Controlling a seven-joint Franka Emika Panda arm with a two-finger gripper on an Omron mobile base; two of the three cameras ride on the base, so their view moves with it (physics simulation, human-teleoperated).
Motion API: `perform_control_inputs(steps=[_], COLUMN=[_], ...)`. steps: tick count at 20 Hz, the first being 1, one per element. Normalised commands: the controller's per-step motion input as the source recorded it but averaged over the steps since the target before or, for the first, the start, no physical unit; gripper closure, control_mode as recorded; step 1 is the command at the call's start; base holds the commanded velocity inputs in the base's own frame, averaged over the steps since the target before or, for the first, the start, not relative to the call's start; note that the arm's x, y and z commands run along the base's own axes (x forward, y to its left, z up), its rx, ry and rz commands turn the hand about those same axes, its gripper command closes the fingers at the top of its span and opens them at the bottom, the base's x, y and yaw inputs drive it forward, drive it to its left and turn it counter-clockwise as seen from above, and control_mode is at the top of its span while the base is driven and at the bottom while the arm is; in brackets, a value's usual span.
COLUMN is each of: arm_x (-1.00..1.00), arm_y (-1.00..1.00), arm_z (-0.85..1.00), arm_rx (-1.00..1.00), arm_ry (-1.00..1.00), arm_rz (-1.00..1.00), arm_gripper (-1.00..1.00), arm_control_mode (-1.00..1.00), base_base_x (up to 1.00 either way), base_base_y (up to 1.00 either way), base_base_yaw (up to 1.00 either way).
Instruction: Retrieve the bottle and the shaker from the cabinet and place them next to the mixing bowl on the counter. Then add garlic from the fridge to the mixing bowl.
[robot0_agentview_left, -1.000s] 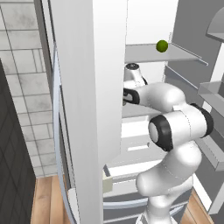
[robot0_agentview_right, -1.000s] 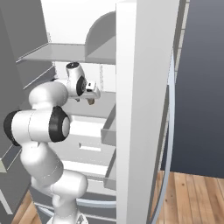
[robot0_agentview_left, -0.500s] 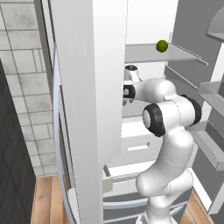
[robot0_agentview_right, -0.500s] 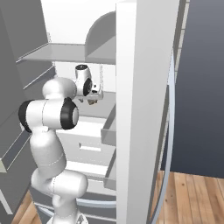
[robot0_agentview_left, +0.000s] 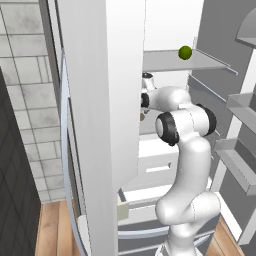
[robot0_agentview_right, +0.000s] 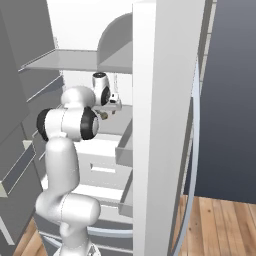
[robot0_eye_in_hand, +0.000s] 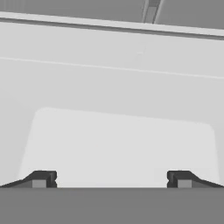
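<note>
My gripper (robot0_eye_in_hand: 111, 177) is open, and nothing lies between its two dark fingertips (robot0_eye_in_hand: 41, 178). It sits inside the open fridge, just below the upper shelf (robot0_agentview_left: 165, 61), facing a pale shelf floor and back wall. In the right base view the gripper (robot0_agentview_right: 106, 113) hangs beside the inner edge of the fridge door (robot0_agentview_right: 165, 125). In the left base view the hand (robot0_agentview_left: 145, 100) is half hidden behind the near door panel (robot0_agentview_left: 100, 125). A small brownish item, likely the garlic, lies on the shelf below the gripper; the bottle, shaker and mixing bowl are out of view.
A small green round fruit (robot0_agentview_left: 185, 52) rests on the upper shelf. Door bins (robot0_agentview_left: 240, 165) jut out at the right. White drawers (robot0_agentview_right: 105, 165) lie below the arm. Tiled wall (robot0_agentview_left: 25, 100) and wooden floor (robot0_agentview_right: 220, 225) flank the fridge.
The elbow has swung forward and closer to the fridge. The hand has gone a little deeper under the upper shelf. The jaws have stayed open.
</note>
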Motion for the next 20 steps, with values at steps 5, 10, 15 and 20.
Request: perform_control_inputs(steps=[5, 10, 15, 20], arm_x=[0.59, 0.53, 0.0, -0.43], arm_y=[0.0, 0.0, 0.0, 0.0], arm_z=[-0.32, -0.1, -0.06, 0.0], arm_rx=[0.0, 0.0, 0.0, 0.0], arm_ry=[0.03, 0.02, 0.04, 0.06], arm_rz=[0.0, 0.0, 0.0, 0.0], arm_gripper=[-1.0, -1.0, -1.0, -1.0], arm_control_mode=[-1.0, -1.0, -1.0, -1.0], base_base_x=[0.0, 0.0, 0.0, 0.0], base_base_y=[0.0, 0.0, 0.0, 0.0], base_base_yaw=[0.0, 0.0, 0.0, 0.0])
